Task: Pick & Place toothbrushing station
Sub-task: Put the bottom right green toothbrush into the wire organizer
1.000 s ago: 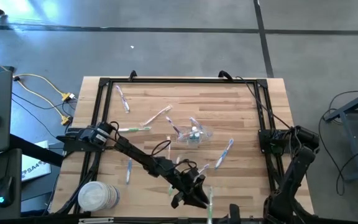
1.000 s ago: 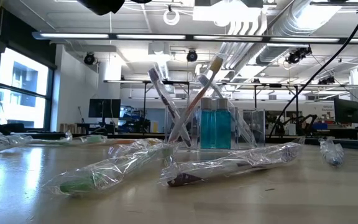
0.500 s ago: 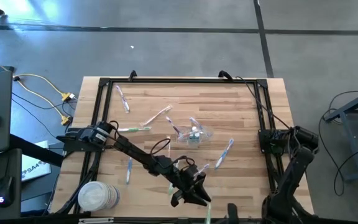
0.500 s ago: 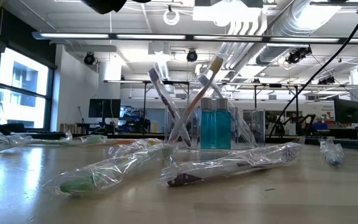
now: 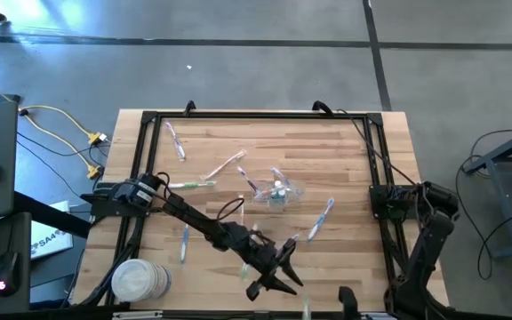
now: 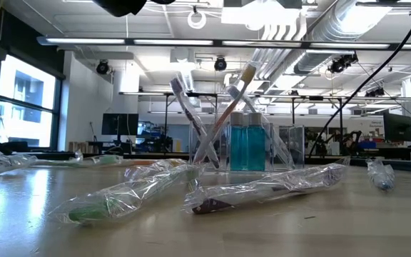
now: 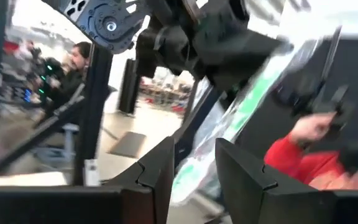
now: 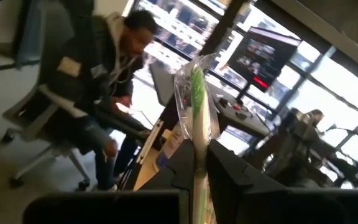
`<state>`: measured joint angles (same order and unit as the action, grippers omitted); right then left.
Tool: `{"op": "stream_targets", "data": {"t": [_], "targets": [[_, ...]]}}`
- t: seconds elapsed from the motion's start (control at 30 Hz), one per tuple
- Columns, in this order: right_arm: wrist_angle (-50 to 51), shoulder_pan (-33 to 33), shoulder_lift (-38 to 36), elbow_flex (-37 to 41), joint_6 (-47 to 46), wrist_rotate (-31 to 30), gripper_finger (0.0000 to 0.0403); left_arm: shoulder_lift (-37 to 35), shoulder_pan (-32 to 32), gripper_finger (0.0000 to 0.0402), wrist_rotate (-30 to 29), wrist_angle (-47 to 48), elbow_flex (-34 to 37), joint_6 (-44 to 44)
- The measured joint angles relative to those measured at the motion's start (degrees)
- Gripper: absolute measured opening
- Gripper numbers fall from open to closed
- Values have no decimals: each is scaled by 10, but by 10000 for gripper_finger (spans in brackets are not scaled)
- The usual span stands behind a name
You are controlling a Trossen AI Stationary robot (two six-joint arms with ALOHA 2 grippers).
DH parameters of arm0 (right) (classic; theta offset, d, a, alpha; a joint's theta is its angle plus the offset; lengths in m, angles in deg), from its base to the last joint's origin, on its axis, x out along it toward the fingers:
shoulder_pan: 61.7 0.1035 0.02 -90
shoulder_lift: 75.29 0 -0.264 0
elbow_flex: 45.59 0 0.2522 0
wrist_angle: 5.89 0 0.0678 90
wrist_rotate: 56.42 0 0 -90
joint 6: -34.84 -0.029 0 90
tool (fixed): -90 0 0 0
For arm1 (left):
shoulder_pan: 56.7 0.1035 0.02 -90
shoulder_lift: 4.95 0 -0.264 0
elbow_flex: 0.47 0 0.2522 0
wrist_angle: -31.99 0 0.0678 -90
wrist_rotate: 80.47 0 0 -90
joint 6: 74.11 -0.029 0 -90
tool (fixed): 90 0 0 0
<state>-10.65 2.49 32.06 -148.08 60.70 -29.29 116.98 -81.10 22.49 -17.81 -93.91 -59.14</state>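
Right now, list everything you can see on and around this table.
table: one, light wood, black frame.
loose wrapped toothbrushes: about eight, blue, green, pink, scattered on the table.
clear container: one, mid-table, toothbrushes standing in it.
round stack: one, whitish, near-left corner.
green toothbrush: one, wrapped, in the right tool.
seated person: one, dark hoodie, beyond the table.
person in red: one, beyond the table.
left tool: open, over the near edge.
right tool: shut on the green toothbrush.
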Motion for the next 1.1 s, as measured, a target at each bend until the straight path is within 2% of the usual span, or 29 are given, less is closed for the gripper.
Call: {"op": "stream_targets", "data": {"t": [0.1, 0.23, 0.43, 1.1], "targets": [[-5, -9, 0, 0, -29, -3, 18, 0, 0, 118, -1, 14, 0, -43], [-4, -18, 0, 0, -61, -11, 18, 0, 0, 118, 2, 21, 0, -53], [-6, -21, 0, 0, -67, -76, 18, 0, -8, 118, 4, 21, 0, -120], [-12, -53, 0, 0, -92, -89, 18, 1, -7, 118, -1, 22, 0, -121]]}}
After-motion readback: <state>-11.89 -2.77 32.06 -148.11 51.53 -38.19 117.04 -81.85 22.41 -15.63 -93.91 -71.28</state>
